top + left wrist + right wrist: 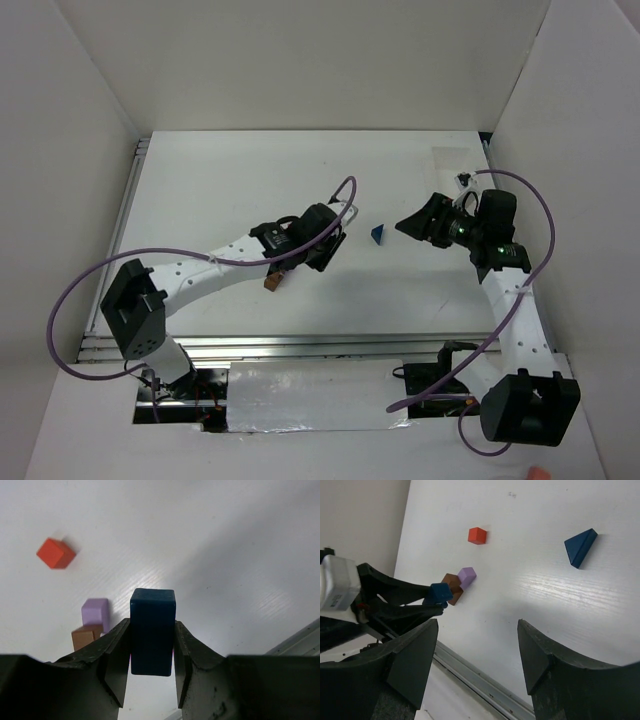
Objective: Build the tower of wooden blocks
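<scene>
My left gripper [152, 625] is shut on a dark blue rectangular block [152, 607], held upright between its fingers. Just left of it a pale purple block [95, 612] and a brown block [85, 636] sit touching on the white table. A red cube [56, 553] lies apart, farther away. In the right wrist view the blue block [438, 593] hangs right by the brown block [452, 587] and the purple block [466, 575]; whether they touch I cannot tell. My right gripper [477, 622] is open and empty, a short way off a blue triangular block [377, 234].
A metal rail [300, 345] runs along the table's near edge. White walls close in the left, back and right. A faint clear tray [450, 160] and a small dark object [462, 180] sit at the back right corner.
</scene>
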Tool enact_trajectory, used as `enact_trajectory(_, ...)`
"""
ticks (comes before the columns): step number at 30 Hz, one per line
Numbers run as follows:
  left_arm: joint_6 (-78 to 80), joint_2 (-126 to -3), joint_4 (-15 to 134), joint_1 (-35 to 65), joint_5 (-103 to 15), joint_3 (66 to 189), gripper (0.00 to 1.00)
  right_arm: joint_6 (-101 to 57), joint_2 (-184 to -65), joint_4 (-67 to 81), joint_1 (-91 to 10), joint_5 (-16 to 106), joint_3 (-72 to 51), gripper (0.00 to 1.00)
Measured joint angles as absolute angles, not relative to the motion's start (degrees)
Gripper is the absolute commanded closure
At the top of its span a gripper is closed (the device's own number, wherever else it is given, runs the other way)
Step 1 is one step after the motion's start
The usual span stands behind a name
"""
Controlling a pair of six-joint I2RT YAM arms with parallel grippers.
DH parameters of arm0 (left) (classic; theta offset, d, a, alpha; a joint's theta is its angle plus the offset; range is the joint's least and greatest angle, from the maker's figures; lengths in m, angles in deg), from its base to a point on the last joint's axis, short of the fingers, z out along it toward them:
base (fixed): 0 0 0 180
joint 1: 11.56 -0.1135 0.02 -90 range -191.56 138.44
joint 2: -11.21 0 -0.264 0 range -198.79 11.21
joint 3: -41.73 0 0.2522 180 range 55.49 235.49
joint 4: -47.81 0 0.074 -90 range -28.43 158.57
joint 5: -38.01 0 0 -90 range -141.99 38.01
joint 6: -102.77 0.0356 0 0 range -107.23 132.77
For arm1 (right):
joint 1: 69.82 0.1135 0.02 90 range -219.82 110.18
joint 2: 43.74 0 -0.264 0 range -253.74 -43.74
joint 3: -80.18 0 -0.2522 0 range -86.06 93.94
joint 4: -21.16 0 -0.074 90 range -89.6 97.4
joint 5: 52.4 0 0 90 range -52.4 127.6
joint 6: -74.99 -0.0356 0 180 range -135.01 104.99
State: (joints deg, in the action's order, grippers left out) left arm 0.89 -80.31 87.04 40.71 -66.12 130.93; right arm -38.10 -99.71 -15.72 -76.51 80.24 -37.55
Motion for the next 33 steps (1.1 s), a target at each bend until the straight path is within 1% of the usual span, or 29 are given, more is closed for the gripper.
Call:
enact_trajectory(2,-1.5,-81.1,88.6,40.8,-68.3,130.0,0.89,-38.1,-99.9,-15.8,-76.5,79.5,-37.7,0.27)
enact_trajectory(6,-5.1,-81.9,90.7,41.0,-72.8,129.2,0.89,-38.0,-100.5,-15.7,-76.5,78.6,-37.8,0.27)
enact_trajectory(10,-7.2,-82.2,89.8,41.1,-76.0,127.4,0.89,-37.9,-100.7,-15.8,-76.5,77.7,-37.8,0.27)
enact_trajectory(16,-8.6,-84.2,87.1,41.2,-77.2,122.6,0.89,-37.9,-101.5,-15.7,-76.5,76.6,-37.9,0.26)
enact_trajectory(23,-8.9,-88.0,85.7,41.2,-78.3,121.3,0.88,-37.5,-102.3,-15.8,-76.5,75.8,-37.9,0.26)
enact_trajectory(27,-9.1,-88.3,84.3,41.2,-78.8,120.2,0.83,-37.2,-102.6,-15.8,-76.5,75.7,-37.9,0.26)
enact_trajectory(33,-9.9,-88.3,83.2,41.2,-79.5,118.8,0.82,-36.8,-103.2,-15.8,-76.5,75.7,-38.0,0.26)
